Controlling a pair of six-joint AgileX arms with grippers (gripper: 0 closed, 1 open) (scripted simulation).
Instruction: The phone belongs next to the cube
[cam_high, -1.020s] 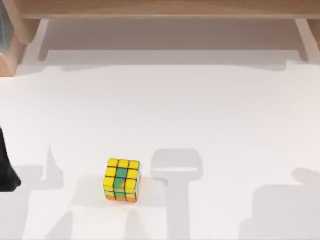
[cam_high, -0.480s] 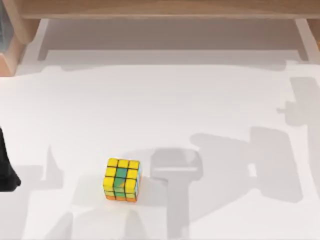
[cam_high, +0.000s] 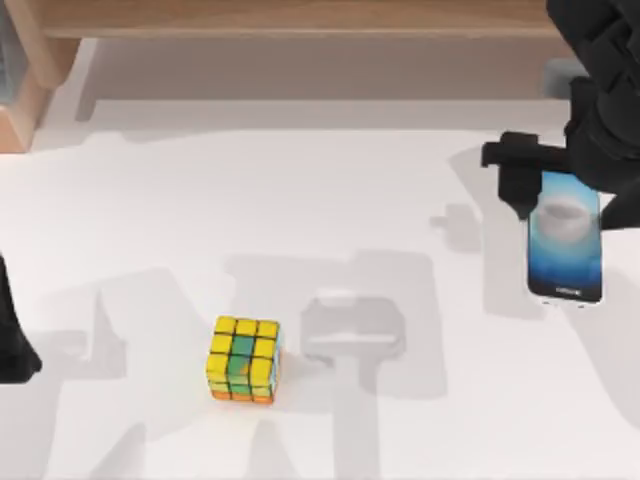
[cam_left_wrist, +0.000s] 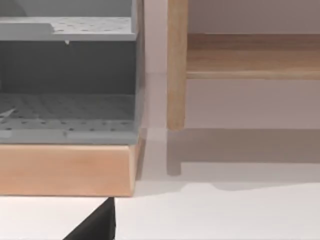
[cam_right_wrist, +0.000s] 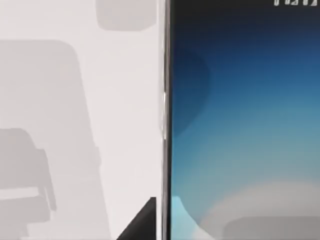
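One phone (cam_high: 565, 243), one cube (cam_high: 243, 359), two arms.

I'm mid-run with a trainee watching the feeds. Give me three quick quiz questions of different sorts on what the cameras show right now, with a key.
1. True or false: the phone is touching the cube.
2. Multiple choice: in the top view, which part of the table is the phone over? A) its left side B) its middle C) its right side
3. Fill in: the arm seen at the phone's upper end is the ____ arm.

Key:
1. False; they are well apart, with bare table between them.
2. C.
3. Right; the right gripper is at the phone's upper end, while the left arm sits at the table's left edge.
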